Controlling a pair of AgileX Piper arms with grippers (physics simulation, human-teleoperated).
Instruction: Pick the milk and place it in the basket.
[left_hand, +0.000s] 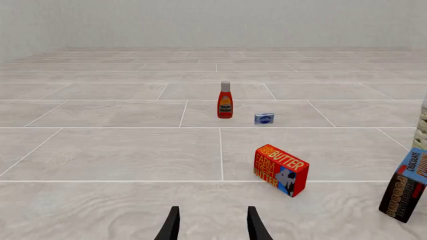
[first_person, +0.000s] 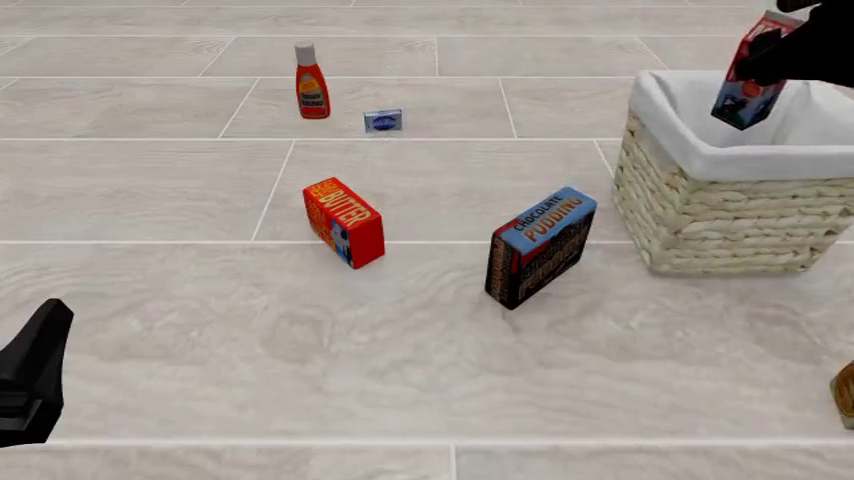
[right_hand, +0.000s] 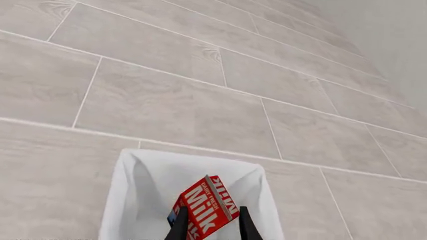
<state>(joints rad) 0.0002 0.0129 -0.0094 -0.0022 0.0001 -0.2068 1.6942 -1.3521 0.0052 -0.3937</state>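
Observation:
The milk (first_person: 749, 78), a slim red carton with white lettering and a dark blue side, hangs tilted above the opening of the basket (first_person: 721, 205), a pale woven wicker basket with a white lining. My right gripper (first_person: 787, 45) is shut on the milk near the top right of the front view. In the right wrist view the milk (right_hand: 205, 206) sits between the fingers (right_hand: 244, 225) over the basket's white lining (right_hand: 147, 190). My left gripper (left_hand: 212, 225) is open and empty, low over the floor at the front left.
An orange-red butter box (first_person: 343, 221) and a chocolate pudding box (first_person: 539, 246) stand in the middle. A red ketchup bottle (first_person: 311, 82) and a small blue-white box (first_person: 383, 121) stand farther back. A brown object (first_person: 845, 392) shows at the right edge.

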